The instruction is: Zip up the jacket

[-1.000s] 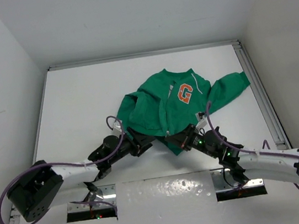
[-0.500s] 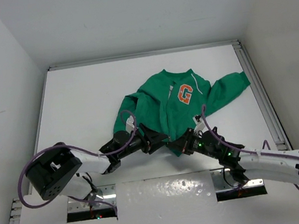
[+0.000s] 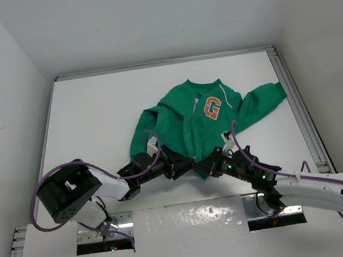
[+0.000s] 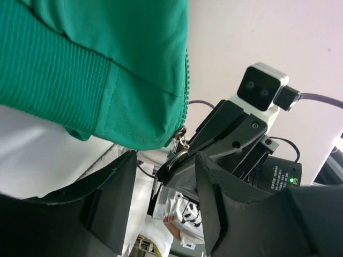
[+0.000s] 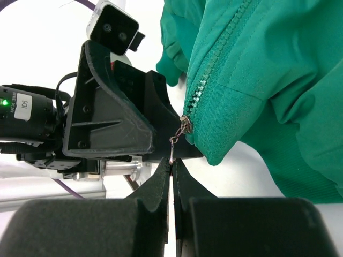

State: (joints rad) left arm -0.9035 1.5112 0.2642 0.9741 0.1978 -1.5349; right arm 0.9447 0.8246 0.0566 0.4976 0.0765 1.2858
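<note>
Jacket [image 3: 187, 126] lies spread on the counter [image 3: 93, 114], right pincer [image 5: 171, 162] clamped on the zipper pull [image 5: 176, 140] at its near hem corner, left pincer [image 4: 163, 160] just beside it with fingers apart

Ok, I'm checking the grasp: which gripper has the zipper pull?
The right gripper: its fingers are pinched shut on the zipper pull at the jacket hem, while the left gripper stands open.
</note>
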